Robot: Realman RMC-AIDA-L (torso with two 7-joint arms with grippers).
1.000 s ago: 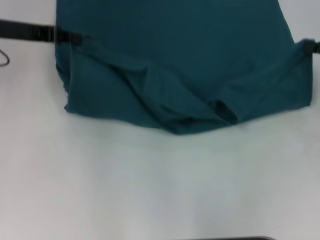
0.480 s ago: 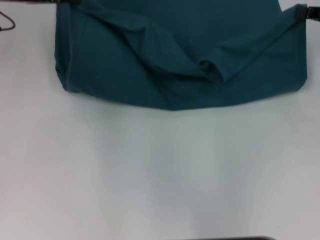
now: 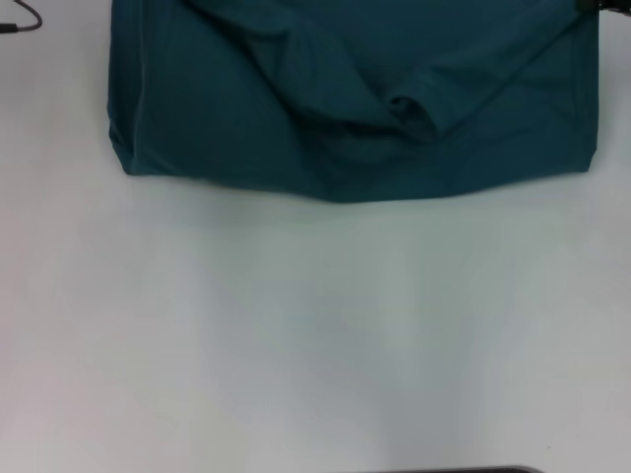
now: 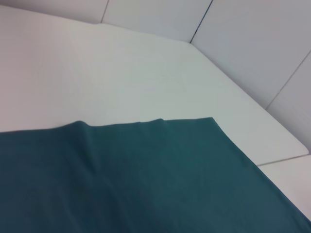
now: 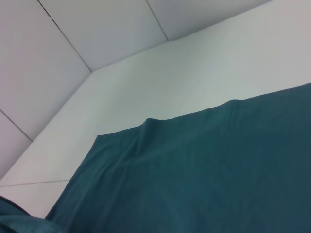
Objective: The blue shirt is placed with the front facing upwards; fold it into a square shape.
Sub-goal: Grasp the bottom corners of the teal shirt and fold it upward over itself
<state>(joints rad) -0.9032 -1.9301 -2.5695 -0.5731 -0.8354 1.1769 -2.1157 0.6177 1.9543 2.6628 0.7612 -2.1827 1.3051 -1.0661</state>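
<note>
The blue shirt (image 3: 355, 108) lies across the far part of the white table (image 3: 315, 335), plain teal side up, with no lettering showing. Its upper layer is lifted at both far corners and sags in a loose fold (image 3: 409, 113) near the middle. Only a dark sliver of my right gripper (image 3: 590, 5) shows at the top right edge, where the raised ridge of cloth ends. My left gripper is out of the head view. The left wrist view shows flat teal cloth (image 4: 136, 179) with a straight edge, and the right wrist view shows teal cloth with an uneven edge and a fold at the lower left.
A thin dark cable (image 3: 18, 20) curls at the far left corner. A dark edge (image 3: 454, 470) runs along the bottom of the head view. Bare white tabletop lies between the shirt and me, with white panelled walls (image 4: 252, 39) behind the table.
Both grippers carried the lifted layer farther away from me. The left gripper left the head view and the right one is almost out. The sagging fold moved toward the far side.
</note>
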